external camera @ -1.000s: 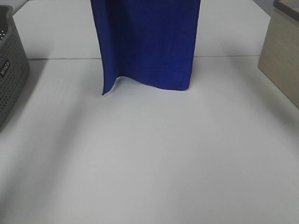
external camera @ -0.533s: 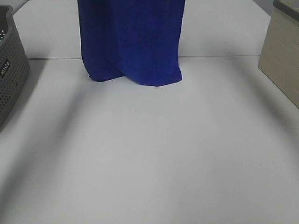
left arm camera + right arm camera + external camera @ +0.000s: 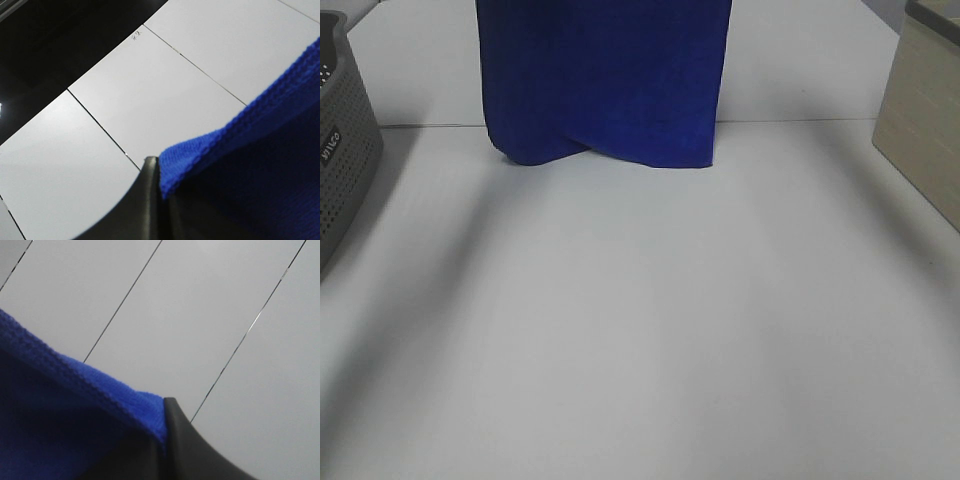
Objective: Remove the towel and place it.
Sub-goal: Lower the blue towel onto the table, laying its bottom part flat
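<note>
Overhead the towel (image 3: 605,80) hangs cut off at top, both jaws clamped onto its corners

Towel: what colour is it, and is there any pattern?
The towel is plain royal blue with no pattern; the exterior high view shows it best.

Looks like a lab-style test setup, not a home: plain white bench (image 3: 640,330) built from flat panels with thin seams (image 3: 102,128), grey perforated plastic basket (image 3: 345,150) at one edge, beige box (image 3: 925,120) at the other, dark surround (image 3: 45,45) past the bench edge.
</note>
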`<state>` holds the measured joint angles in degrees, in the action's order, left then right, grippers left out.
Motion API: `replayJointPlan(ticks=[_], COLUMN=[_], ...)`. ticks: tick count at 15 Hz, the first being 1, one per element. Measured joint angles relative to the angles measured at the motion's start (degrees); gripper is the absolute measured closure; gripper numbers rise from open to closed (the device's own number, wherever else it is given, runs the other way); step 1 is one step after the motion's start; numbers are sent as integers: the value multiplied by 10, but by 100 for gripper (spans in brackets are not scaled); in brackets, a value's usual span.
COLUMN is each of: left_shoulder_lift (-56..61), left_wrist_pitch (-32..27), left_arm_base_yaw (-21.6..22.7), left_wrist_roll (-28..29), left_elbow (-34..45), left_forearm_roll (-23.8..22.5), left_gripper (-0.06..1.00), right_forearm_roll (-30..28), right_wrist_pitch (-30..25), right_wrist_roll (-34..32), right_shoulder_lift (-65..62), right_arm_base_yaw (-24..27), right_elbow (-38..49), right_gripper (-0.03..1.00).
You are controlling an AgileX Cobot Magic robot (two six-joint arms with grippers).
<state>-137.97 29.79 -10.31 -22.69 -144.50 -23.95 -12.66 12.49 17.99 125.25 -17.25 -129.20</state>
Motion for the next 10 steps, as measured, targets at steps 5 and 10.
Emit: replayJointPlan(ticks=[5, 10], left_shoulder_lift=[-1, -1], left_wrist_pitch=[-1, 9], left_arm_base_yaw=[0, 0], left_wrist_roll=[4, 40], left_elbow=[0, -2], left_forearm_roll=[0, 1], left_gripper=[94, 94], right_forearm_roll=[0, -1], right_wrist_pitch=[-1, 1], right_wrist_roll=[0, 14], right_shoulder_lift=[0, 0], right_arm_base_yaw=[3, 11], right_elbow=[0, 0], right_gripper=[95, 95])
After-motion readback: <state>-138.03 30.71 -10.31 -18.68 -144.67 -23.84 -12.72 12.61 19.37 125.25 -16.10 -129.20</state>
